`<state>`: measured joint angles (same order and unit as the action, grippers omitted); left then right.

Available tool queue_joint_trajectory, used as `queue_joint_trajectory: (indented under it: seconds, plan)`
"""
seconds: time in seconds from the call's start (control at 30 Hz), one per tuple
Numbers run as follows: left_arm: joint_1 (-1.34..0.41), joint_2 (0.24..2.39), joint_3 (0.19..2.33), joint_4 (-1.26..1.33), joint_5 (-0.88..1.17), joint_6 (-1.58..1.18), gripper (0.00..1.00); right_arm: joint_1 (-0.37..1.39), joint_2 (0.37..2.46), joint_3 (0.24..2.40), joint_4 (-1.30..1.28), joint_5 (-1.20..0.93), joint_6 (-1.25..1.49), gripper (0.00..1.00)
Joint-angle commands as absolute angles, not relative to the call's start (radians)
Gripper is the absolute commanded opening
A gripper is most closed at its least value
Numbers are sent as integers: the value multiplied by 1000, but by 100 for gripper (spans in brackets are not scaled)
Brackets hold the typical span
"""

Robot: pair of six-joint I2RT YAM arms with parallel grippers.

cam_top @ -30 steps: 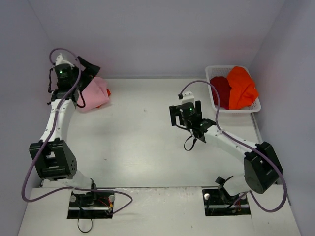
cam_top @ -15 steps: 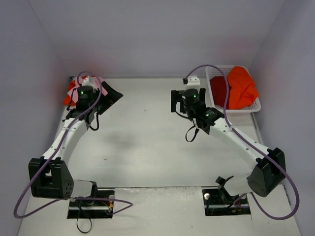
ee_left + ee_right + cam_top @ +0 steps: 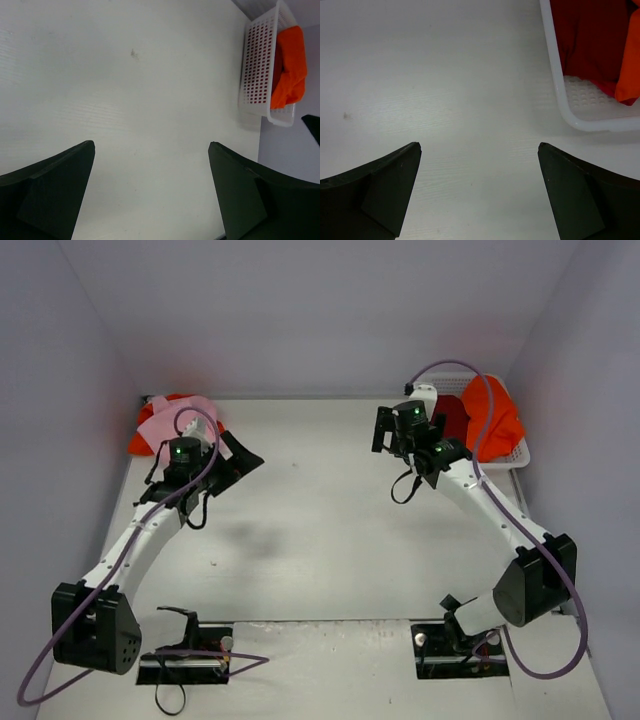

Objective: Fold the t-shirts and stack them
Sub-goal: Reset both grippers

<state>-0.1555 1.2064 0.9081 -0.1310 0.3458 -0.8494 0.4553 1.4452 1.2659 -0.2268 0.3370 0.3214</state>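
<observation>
Four t-shirts sit at the two far corners of the counter (image 3: 320,540), and none is spread out for folding. At the far right corner the white basket (image 3: 518,458) holds the dark red shirt (image 3: 592,35) on its left side, with an orange shirt (image 3: 495,420) draped over its right rim. At the far left corner the pink shirt (image 3: 158,423) lies over the second orange shirt (image 3: 140,443); whether that heap is folded I cannot tell.

The right jaws stand wide open and empty, just beside the basket's left wall. The left jaws, equally wide and empty, hang beside the pink heap, facing the counter's middle.

The step in hand looks like fetching the next shirt from the basket. To do it well, the right jaws should:
- come down over the rim;
- pinch one shirt only, high on a fold;
- lift until the cloth clears the lattice, so the basket is not dragged;
- lay the shirt flat mid-counter, where the left jaws can take the opposite shoulder.
</observation>
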Motion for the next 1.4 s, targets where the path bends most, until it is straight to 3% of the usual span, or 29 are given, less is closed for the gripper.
queue_joint_trajectory:
  seconds: [0.0, 0.5, 1.1, 1.37]
  plan:
    - [-198, 1200, 902, -91, 371, -857, 91, 414, 1463, 1325, -250, 293, 376, 100]
    - [-403, 1450, 994, -92, 330, -779, 91, 353, 1542, 1393, -278, 342, 385, 100]
    - [-425, 1443, 1058, -206, 275, -695, 91, 80, 1598, 1385, -322, 155, 420, 100]
    - [-425, 1446, 1101, -225, 209, -690, 91, 80, 1494, 1327, -330, 319, 445, 100]
